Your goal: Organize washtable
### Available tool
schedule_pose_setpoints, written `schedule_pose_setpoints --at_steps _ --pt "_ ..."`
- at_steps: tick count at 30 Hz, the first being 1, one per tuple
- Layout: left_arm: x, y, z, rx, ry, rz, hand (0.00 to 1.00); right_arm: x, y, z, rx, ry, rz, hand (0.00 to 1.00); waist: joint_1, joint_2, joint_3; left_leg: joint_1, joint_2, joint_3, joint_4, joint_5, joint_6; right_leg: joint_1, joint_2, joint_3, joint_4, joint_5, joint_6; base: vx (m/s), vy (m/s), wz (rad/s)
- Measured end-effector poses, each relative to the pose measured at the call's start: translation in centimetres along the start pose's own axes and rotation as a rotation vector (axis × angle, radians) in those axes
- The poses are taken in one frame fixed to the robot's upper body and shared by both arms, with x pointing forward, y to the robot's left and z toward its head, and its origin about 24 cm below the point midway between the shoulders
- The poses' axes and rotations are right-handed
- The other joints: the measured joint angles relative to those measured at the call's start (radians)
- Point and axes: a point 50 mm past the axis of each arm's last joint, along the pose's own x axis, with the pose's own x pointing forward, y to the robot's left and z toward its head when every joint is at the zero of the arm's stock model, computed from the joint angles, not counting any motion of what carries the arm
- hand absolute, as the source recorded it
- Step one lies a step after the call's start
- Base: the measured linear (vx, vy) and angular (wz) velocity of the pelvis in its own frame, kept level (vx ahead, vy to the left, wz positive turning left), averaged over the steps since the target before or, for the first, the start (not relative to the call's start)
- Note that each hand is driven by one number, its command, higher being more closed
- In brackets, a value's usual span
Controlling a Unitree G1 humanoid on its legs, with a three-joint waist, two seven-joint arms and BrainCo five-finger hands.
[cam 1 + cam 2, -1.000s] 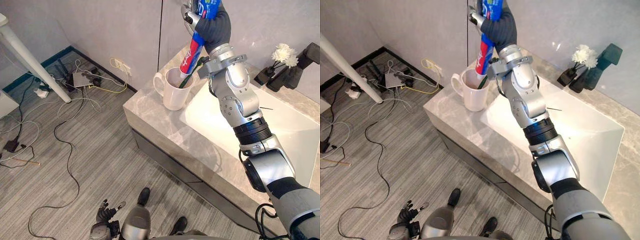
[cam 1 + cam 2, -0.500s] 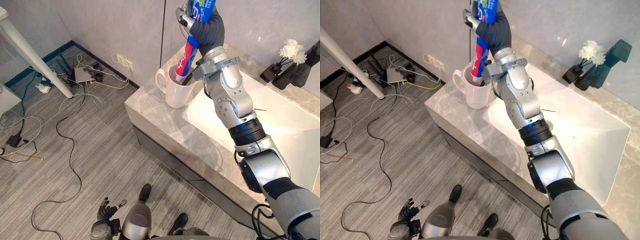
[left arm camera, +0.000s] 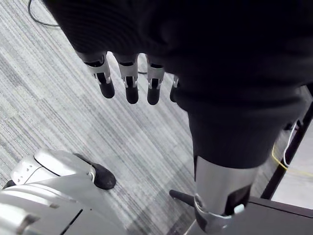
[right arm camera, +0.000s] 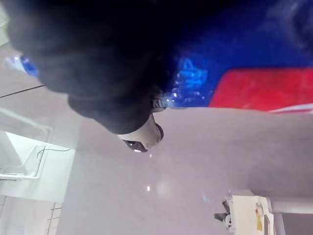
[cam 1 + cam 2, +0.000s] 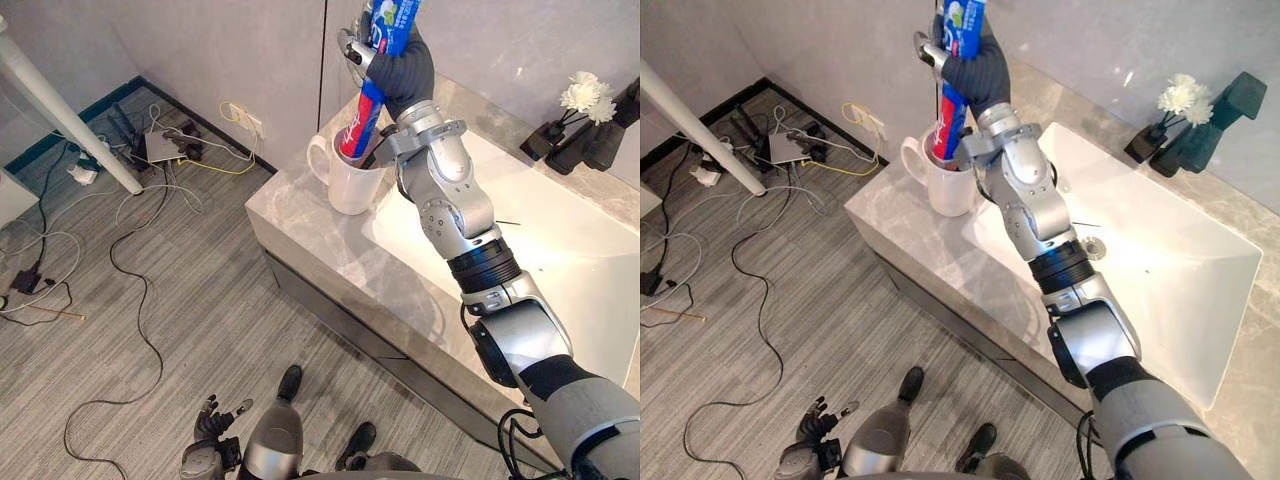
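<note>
A: Where is the task item?
B: The toothpaste tube (image 5: 363,108), red and blue, is held upright over the white mug (image 5: 345,187). Its lower end is at the mug's mouth and looks just inside the rim.

A: And the right hand?
B: The right hand (image 5: 404,68) is wrapped round the upper part of the tube, fingers curled on it, raised above the washtable's far left corner.

A: The surface?
B: The washtable (image 5: 320,245) has a grey marble-look top. The mug stands at its far left corner, handle towards the left edge. The white sink basin (image 5: 570,265) is sunk in just right of the mug. White flowers (image 5: 581,93) in a dark vase (image 5: 550,140) stand at the far edge, well apart from the mug.

A: The room?
B: Grey panelled wall behind, grey striped floor (image 5: 210,320). Loose cables (image 5: 130,250) trail towards a power strip (image 5: 165,150) by the wall. A white slanted leg (image 5: 60,110) is at far left.

A: The left hand?
B: The left hand (image 5: 212,425) hangs low over the floor. Its fingers (image 3: 128,85) are straight and loose, holding nothing.
</note>
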Motion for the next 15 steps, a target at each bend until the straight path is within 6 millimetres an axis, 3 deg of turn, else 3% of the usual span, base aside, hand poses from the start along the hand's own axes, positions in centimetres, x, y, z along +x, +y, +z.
schedule_pose_setpoints --at_steps 15 --pt "0.0 0.0 0.0 0.001 0.002 0.001 0.00 -2.0 -0.2 -2.4 0.048 0.065 -0.035 0.00 -0.002 -0.001 -0.001 0.003 0.000 0.007 0.000 0.000 0.000 -0.002 0.000 0.008 0.003 0.000 0.000 0.00 0.000 0.00"
